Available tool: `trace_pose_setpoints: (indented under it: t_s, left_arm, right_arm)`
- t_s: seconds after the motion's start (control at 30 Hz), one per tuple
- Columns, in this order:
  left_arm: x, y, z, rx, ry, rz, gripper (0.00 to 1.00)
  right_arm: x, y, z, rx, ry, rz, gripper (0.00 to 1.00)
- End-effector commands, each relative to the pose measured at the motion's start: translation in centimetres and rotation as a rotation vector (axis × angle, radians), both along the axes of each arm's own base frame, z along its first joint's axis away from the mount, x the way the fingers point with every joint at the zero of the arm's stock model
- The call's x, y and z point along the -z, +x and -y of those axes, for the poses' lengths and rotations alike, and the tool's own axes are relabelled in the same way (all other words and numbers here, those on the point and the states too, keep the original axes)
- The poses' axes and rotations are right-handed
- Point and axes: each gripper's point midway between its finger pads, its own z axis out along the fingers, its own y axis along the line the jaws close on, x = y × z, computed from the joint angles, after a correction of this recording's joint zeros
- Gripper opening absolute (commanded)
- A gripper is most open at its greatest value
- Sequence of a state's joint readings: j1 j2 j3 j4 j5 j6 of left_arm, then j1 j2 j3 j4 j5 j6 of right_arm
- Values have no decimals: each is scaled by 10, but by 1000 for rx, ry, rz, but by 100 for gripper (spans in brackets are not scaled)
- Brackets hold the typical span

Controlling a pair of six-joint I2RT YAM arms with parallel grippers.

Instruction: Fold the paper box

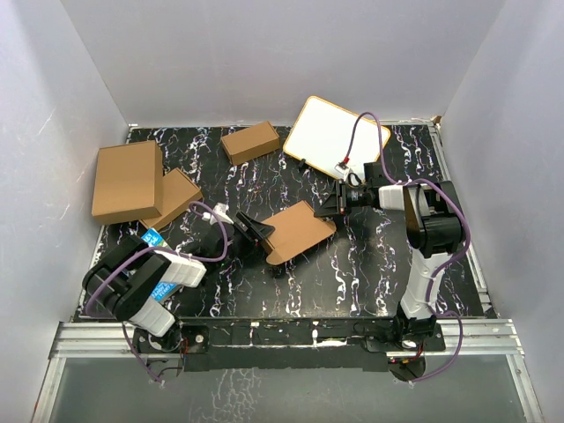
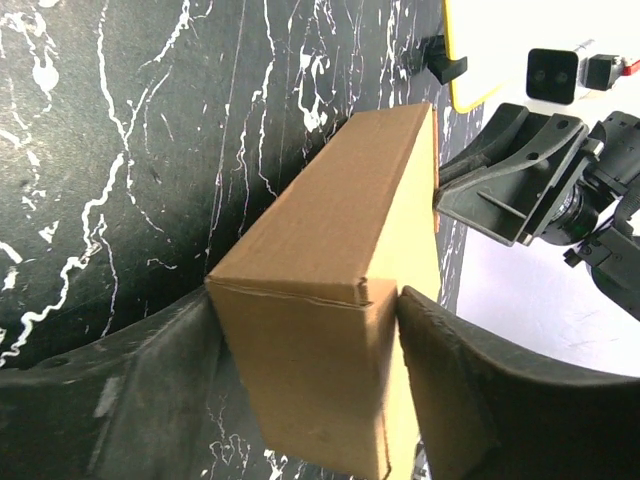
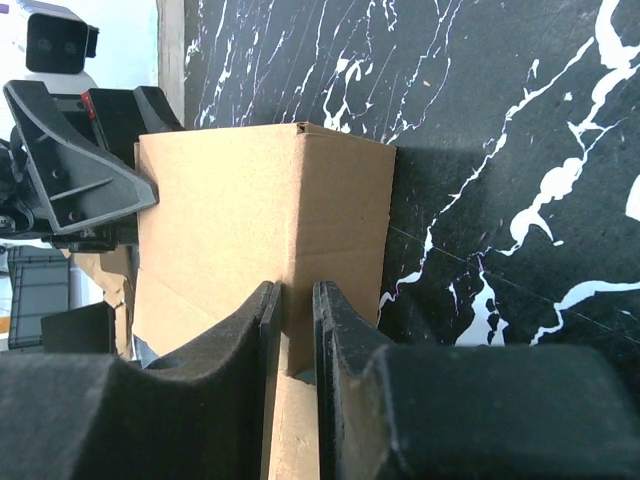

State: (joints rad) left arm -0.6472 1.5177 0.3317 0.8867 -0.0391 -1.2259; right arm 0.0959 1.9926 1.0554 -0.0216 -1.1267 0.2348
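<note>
The paper box (image 1: 298, 231) is a plain brown cardboard piece held tilted above the middle of the black marbled table (image 1: 370, 264). My left gripper (image 1: 260, 233) clasps its near-left end; in the left wrist view the box (image 2: 340, 230) fills the gap between the fingers of the left gripper (image 2: 310, 400). My right gripper (image 1: 335, 204) pinches the far-right end. In the right wrist view the right gripper (image 3: 297, 340) is shut narrowly on a thin cardboard wall of the box (image 3: 230, 200). The box's underside is hidden.
A bigger brown carton (image 1: 128, 181) lies at the left edge, overlapping a flatter brown box (image 1: 181, 196). A small closed brown box (image 1: 250, 142) sits at the back centre. A white board (image 1: 330, 132) lies at the back right.
</note>
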Motion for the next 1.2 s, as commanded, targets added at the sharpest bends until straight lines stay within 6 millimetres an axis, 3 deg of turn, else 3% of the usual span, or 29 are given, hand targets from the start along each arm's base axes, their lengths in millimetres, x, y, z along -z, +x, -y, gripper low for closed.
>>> trace_pose_setpoints:
  t_s: [0.0,0.23,0.37,0.6,1.17]
  left_arm:
    - [-27,16,11,-27,-85,72,63]
    - [-37,16,7,-42,-78,82,47]
    - [-42,14,8,-31,-78,78,38]
    - [-46,8,3,-28,-74,46,35]
    - [-61,6,-18,-7,-93,-48,35]
  right_arm:
    - [37,-1,11,44,-105,-30,22]
    - [26,0,9,19,-76,6,27]
    - [10,4,8,1,-62,71,40]
    - [-31,12,16,-12,-46,218,57]
    - [-113,6,35,-75,-73,584,62]
